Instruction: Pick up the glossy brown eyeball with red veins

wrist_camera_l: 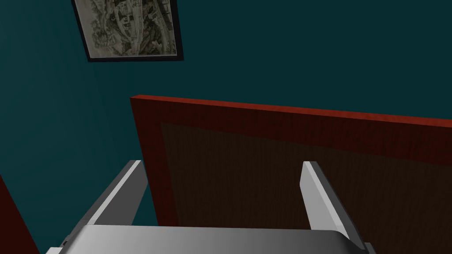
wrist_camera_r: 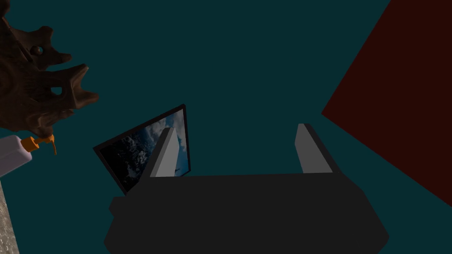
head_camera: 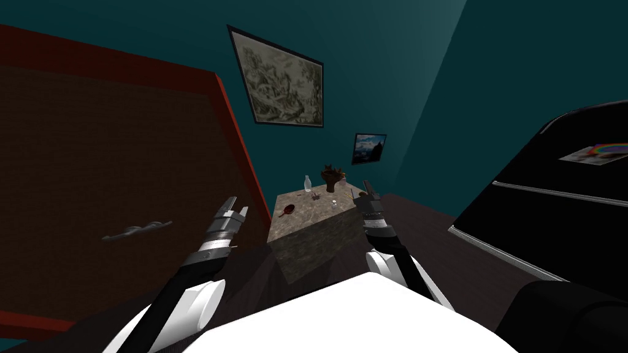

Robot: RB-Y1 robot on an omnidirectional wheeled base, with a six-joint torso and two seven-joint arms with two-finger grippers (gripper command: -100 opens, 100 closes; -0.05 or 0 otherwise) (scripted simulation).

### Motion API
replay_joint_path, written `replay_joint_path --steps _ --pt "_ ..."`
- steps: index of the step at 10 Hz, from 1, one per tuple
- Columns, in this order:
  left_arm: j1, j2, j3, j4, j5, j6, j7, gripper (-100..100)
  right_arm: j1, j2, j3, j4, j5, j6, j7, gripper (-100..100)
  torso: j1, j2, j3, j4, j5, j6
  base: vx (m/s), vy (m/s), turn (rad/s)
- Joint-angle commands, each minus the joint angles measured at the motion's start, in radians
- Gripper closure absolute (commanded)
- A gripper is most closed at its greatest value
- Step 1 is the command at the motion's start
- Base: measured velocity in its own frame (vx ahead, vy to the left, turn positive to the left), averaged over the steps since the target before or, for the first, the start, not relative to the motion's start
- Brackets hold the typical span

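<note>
A small glossy red-brown round thing with a short tail (head_camera: 286, 211), likely the eyeball, lies on the near left part of a stone-topped table (head_camera: 306, 228). My right gripper (head_camera: 368, 189) hovers open at the table's right edge, well to the right of that thing. In the right wrist view the right gripper (wrist_camera_r: 238, 147) holds nothing and points at the teal wall. Off to one side of it are a jagged brown sculpture (wrist_camera_r: 35, 79) and a white pump bottle (wrist_camera_r: 13, 156). My left gripper (head_camera: 238, 208) is open and empty, left of the table.
A clear bottle (head_camera: 308, 183), the brown sculpture (head_camera: 332, 175) and some small items (head_camera: 334, 205) share the tabletop. A large red-framed brown door (head_camera: 122, 184) with a handle (head_camera: 138, 230) stands on the left, facing the left gripper (wrist_camera_l: 225, 194). A black appliance (head_camera: 552, 208) fills the right.
</note>
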Motion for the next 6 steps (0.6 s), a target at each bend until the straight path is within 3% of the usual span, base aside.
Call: replay_joint_path --steps 1,6 --pt "-0.016 0.011 0.004 0.013 0.004 0.050 0.010 -100 0.000 0.000 0.000 0.000 0.000 0.000 0.000 0 0.000 0.000 0.000 0.000 0.000 0.000 -0.031 0.028 -0.115" --pt "-0.046 0.028 0.010 0.038 0.009 0.189 0.027 -100 0.000 0.000 0.000 0.000 0.000 0.000 0.000 0 0.000 0.000 0.000 0.000 0.000 0.000 -0.026 0.019 -0.090"
